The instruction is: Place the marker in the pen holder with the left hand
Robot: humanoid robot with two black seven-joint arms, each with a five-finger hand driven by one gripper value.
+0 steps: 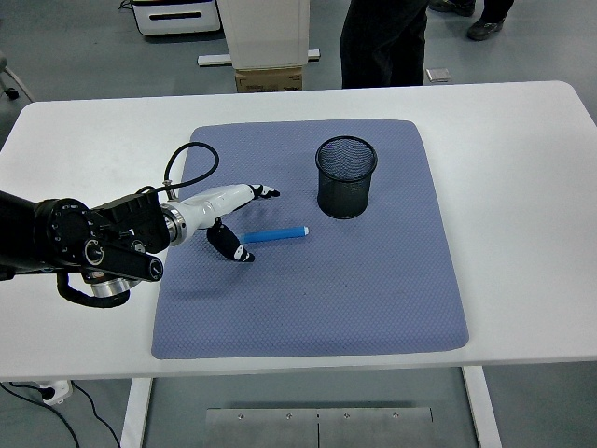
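Observation:
A blue marker (274, 233) lies flat on the blue-grey mat (317, 289), its length running left to right. A black mesh pen holder (346, 176) stands upright on the mat, up and to the right of the marker. My left hand (238, 217) reaches in from the left, white with black fingertips, and sits just left of the marker's left end. Its fingers (268, 191) are spread above the marker and the thumb (233, 248) points below it. The hand holds nothing. The right arm does not show.
A person's dark legs (382, 42) stand beyond the table's far edge. A cardboard box (269, 78) and a white unit stand on the floor behind. A black cable (187, 159) loops over the mat's left part above my forearm.

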